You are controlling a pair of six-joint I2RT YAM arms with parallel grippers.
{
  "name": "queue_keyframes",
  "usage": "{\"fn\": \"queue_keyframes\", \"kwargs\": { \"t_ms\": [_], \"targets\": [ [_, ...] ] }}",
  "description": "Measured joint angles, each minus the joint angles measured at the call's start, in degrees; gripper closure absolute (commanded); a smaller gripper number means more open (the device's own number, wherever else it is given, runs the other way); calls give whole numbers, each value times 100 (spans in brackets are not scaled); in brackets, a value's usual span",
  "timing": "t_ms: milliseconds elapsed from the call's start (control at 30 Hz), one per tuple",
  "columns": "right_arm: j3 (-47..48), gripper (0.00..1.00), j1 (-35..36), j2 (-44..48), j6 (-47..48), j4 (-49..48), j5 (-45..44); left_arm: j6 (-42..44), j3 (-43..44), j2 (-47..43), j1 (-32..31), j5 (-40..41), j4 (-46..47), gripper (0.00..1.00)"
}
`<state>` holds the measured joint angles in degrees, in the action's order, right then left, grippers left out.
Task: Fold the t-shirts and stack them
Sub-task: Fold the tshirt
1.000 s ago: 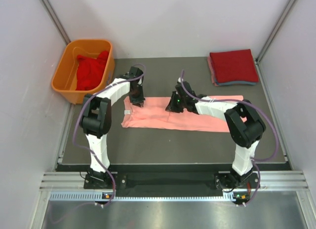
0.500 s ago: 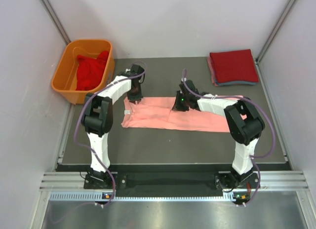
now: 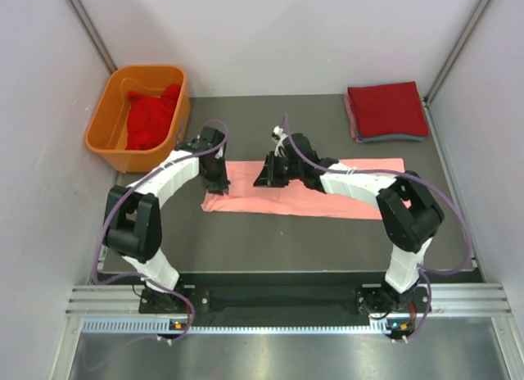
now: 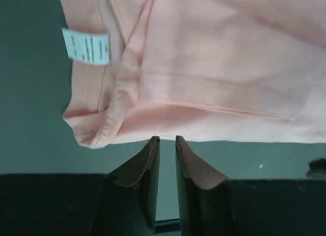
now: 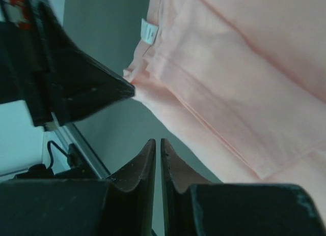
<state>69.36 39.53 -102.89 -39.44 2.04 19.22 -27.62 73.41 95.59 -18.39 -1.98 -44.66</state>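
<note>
Top view, with wrist views for detail. The dark table (image 3: pixel 286 232) is filling the middle of the cell. The pink tee (image 3: pixel 295 201) is lying across it as one long band running left to right, its left end below the left arm and its right end reaching toward the table's right side.

The left arm (image 3: pixel 168 174) is bending in from the left and the right arm (image 3: pixel 360 183) from the right. Both are leaning over the far edge of the tee's left half.

The orange tub (image 3: pixel 105 128) is sitting off the table's far left corner and is holding crumpled red tees (image 3: pixel 151 118). The folded stack (image 3: pixel 385 108) is resting at the far right corner, well apart from the pink tee. A red tee is lying on top of it, with pink and grey-blue edges showing beneath.

The left gripper (image 4: pixel 167 140) is hanging low at the tee's left end. Its fingers are standing a narrow gap apart with bare table showing between them and nothing held, and their tips are hovering a little above the tee. The right gripper (image 5: pixel 158 142) is hovering above the tee. Its jaws are drawn almost together, leaving only a thin slit, and are gripping nothing.

The white label (image 4: pixel 86 45) is lying flat at the neck, near the tee's left corner, and is also showing in the right wrist view.
</note>
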Motion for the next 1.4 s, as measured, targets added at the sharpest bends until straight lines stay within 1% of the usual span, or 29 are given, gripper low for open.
{"fn": "queue_keyframes", "kwargs": {
  "t_ms": [100,200,300,333,500,667,733,900,1067,1167,1300,1400],
  "targets": [
    [-155,92,90,-256,-81,-420,308,-136,-590,46,0,0,111,76],
    [-343,92,94,-636,-57,-518,415,-278,-1034,155,0,323,122,76],
    [-590,92,68,-1027,-22,-525,437,-396,-1231,356,2,691,116,77],
    [-649,92,48,-1062,-42,-610,581,-428,-1228,378,2,721,96,77],
    [-675,92,44,-1016,116,-629,540,-551,-1187,376,-17,1075,48,77],
    [-748,91,44,-776,240,-411,450,-564,-824,310,-68,1440,-317,75],
    [-761,91,44,-654,243,-317,446,-544,-632,136,-90,1290,-317,75],
    [-656,91,44,-474,243,-247,498,-529,-367,-275,-120,673,42,75],
    [-291,91,44,-605,238,-212,590,-549,-286,197,-129,588,138,76],
    [-129,91,42,-850,236,-297,664,-551,-446,417,-129,671,173,76],
    [-155,91,39,-1259,212,-328,702,-553,-785,455,-129,1049,153,76],
    [-168,91,2,-1344,173,-426,879,-562,-811,619,-129,1375,146,76]
  ]
}}
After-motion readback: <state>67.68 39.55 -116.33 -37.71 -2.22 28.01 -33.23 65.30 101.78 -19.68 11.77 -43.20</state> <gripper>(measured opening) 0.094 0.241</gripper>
